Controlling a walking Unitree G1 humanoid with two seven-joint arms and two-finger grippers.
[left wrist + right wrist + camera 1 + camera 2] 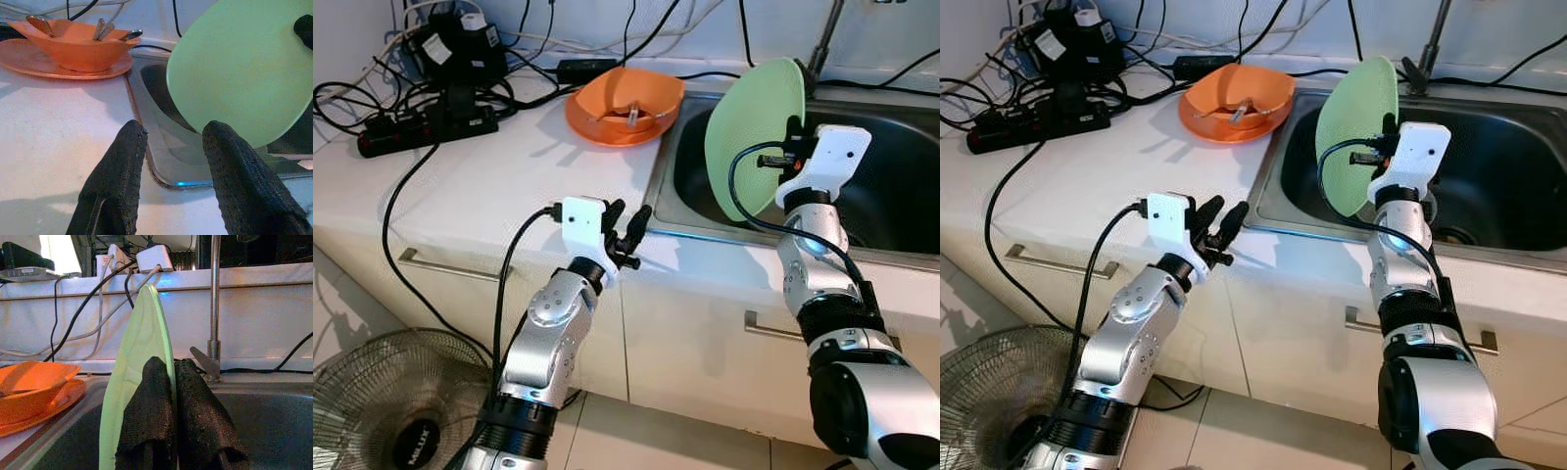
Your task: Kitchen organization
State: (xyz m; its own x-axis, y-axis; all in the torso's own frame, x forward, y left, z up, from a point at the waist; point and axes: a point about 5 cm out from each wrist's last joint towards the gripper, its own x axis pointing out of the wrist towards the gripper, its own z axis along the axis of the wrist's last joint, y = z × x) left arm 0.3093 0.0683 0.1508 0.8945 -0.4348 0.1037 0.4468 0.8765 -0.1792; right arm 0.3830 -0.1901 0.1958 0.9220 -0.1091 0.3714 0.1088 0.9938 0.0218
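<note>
Green plate (756,132) pinched on edge over the sink (891,186)
Right tool (168,382) clamps its rim; left tool (171,161), spread, hovers over the table (499,186); orange bowl (625,103) beyond holds cutlery.

Silver jointed arms, black elbow collars. White camera box on each wrist, black cable looped out. Left hand (628,233), right hand (172,406): textured black fingers.
</note>
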